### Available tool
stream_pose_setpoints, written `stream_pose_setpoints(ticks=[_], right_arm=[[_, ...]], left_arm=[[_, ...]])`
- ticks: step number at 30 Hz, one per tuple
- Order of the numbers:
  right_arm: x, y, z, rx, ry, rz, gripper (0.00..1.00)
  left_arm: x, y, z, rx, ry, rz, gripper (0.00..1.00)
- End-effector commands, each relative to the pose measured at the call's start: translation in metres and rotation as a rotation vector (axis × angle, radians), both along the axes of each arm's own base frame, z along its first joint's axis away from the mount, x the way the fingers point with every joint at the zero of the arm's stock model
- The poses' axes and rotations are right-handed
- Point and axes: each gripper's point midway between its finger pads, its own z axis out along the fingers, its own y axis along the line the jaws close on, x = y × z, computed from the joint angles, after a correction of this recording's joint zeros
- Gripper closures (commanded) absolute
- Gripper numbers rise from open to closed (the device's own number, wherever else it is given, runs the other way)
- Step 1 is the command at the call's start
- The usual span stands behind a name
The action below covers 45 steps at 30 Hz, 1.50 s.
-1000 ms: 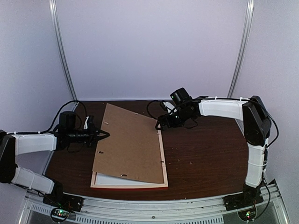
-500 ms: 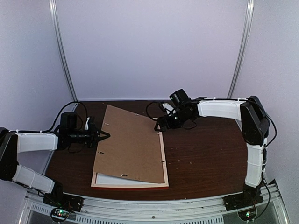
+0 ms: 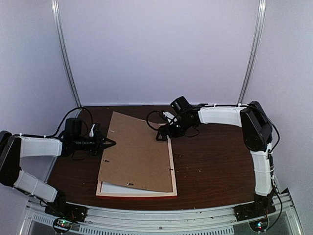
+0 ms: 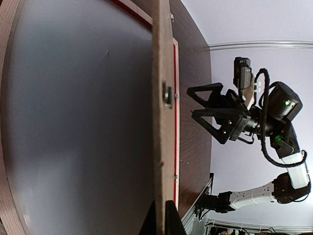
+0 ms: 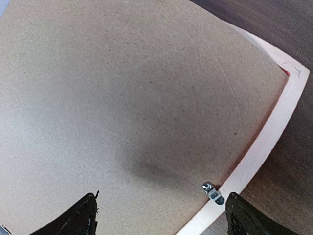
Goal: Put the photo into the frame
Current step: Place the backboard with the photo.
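The frame (image 3: 171, 171) lies face down on the left half of the desk (image 3: 220, 161), its pale back up and a red strip along its near edge. A brown backing board (image 3: 137, 152) rests on it, skewed, with its far corner overhanging the far rail. The left gripper (image 3: 108, 143) is pressed together on the board's left edge and holds that side raised. The right gripper (image 3: 162, 134) hovers spread over the far right corner, beside a small metal clip (image 5: 212, 192) on the rail.

A pale sheet (image 3: 110, 188) shows under the board. I cannot tell whether it is the photo or a mat.

The step in hand looks like seating the board. It would go best by turning the board square to the rails first, then lowering the raised side slowly. The right gripper could steady the corner without touching the clip or dragging the sheet beneath.
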Motion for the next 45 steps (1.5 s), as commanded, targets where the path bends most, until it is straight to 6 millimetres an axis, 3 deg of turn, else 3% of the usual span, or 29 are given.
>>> stream_pose_setpoints(ticks=[1, 16, 45], right_arm=[[0.002, 0.011, -0.002, -0.002, -0.005, 0.034, 0.1], [0.003, 0.008, -0.023, -0.049, 0.027, 0.033, 0.1], [-0.032, 0.008, -0.029, -0.055, 0.179, -0.013, 0.13]], left_arm=[[0.002, -0.001, -0.007, 0.04, -0.02, -0.025, 1.0], [0.003, 0.0, -0.011, 0.057, -0.019, -0.024, 1.0], [-0.001, 0.006, -0.037, 0.158, 0.029, -0.019, 1.0]])
